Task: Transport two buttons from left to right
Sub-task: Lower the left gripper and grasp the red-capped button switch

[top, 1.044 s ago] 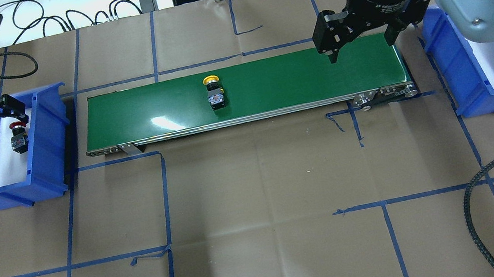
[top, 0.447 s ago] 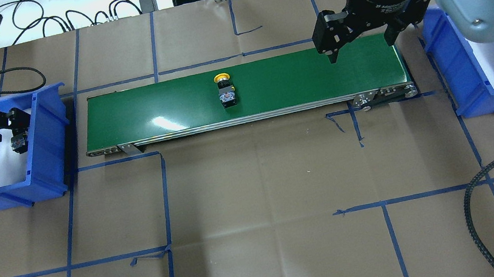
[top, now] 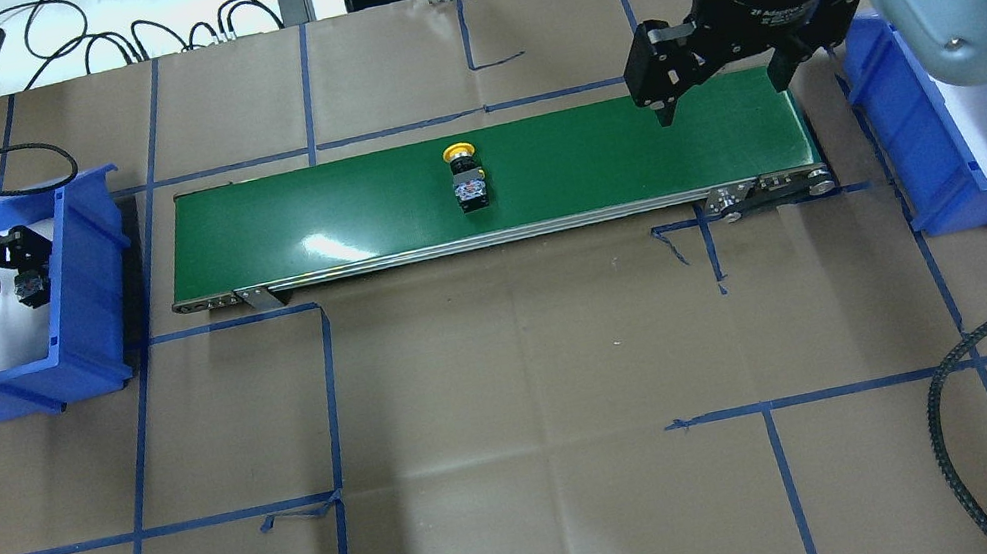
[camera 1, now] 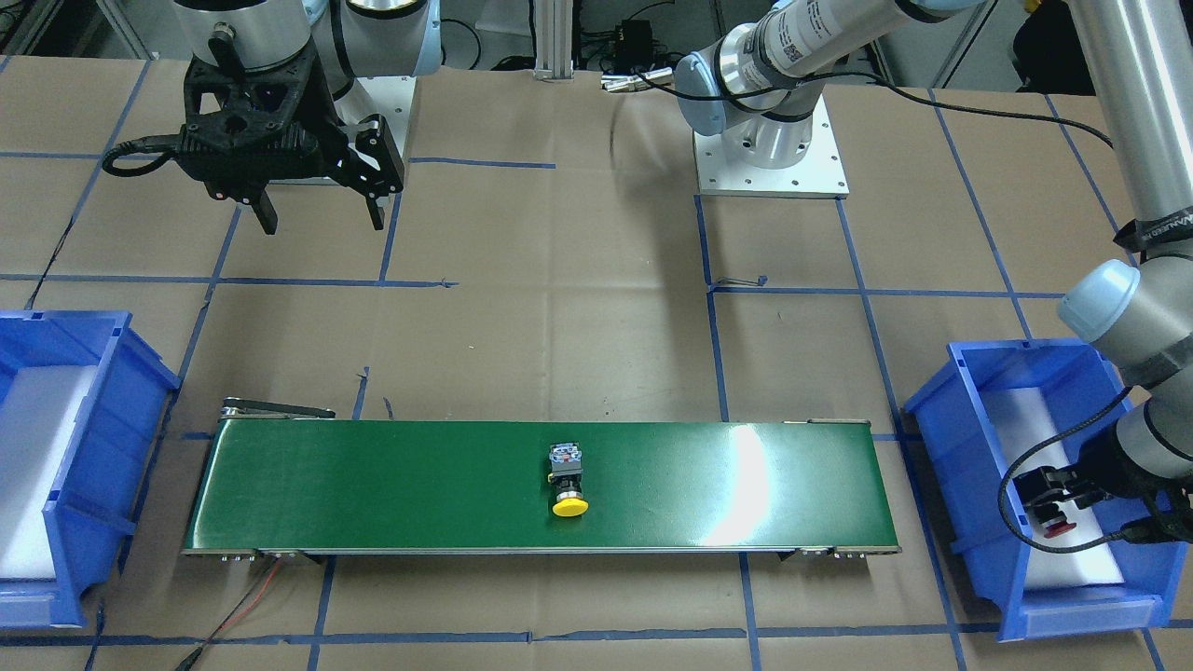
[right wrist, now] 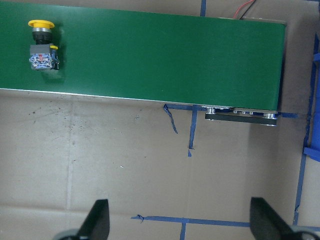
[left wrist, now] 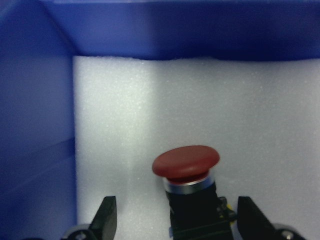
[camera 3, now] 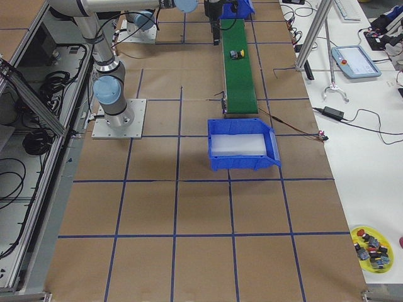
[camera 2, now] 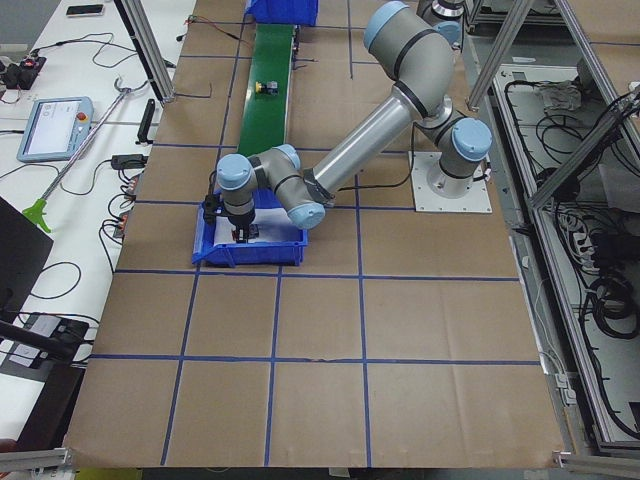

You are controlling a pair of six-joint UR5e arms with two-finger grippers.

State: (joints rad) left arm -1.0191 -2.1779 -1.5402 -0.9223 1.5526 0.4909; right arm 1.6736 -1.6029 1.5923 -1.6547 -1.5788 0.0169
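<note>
yellow button (top: pixel 467 178) on belt (top: pixel 634 153), red button (left wrist: pixel 186 162) in bin (top: pixel 88 282)

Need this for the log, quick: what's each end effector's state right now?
Left end effector: open, straddling the red button, not gripping it.
Right end effector: open, empty.

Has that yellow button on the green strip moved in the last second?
Yes. The yellow button has shifted rightward along the green belt, away from the left blue bin and toward the right gripper.
</note>
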